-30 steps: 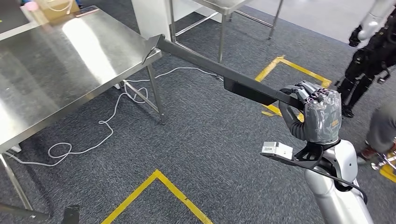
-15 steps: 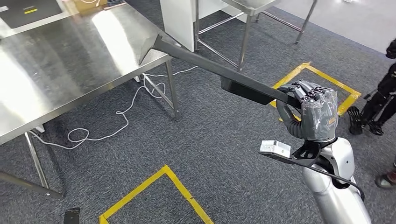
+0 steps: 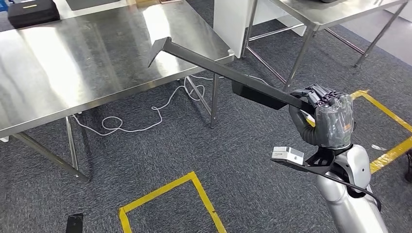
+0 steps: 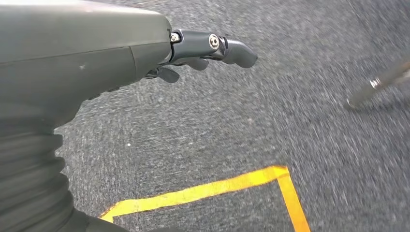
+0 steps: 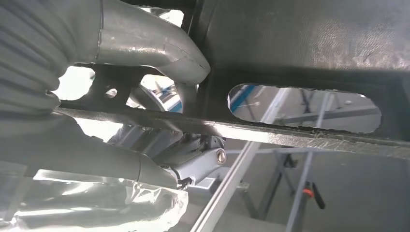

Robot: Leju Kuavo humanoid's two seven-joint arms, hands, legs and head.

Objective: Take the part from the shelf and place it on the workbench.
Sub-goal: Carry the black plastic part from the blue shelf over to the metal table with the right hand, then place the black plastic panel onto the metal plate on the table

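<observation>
Carrying is the step in hand: the part is off its shelf and on its way to the desk (image 3: 58, 73), the broad steel top that fills the left of the head view. A small dark case (image 3: 29, 12) sits at its far corner, and a white cable (image 3: 145, 119) trails on the carpet under it, near the legs.

Moving across, the part (image 3: 218, 73) is a long, dark, flat bar with a bent tip. That tip hangs over the near right corner of the desk, apparently above the surface and not resting on it, though I cannot be sure of the gap. A boxy block hangs beneath the bar partway along.

At the right, the right hand (image 3: 323, 119) grips the bar's near end, its fingers (image 3: 318, 94) wrapped tight over it; the right wrist view shows the thumb (image 5: 150, 41) pressed against the slotted plate. A second steel table (image 3: 316, 14) stands behind.

The left hand (image 4: 121, 53) hangs over carpet and yellow floor tape (image 4: 217, 186) with nothing in it, one dark finger stretched out and the others loosely bent.

As I judge it, the next move calls for bringing the whole bar further over the steel, lowering it level until it lies flat, and only then loosening the grip. So long a piece held at one end could well swing or catch the edge.
</observation>
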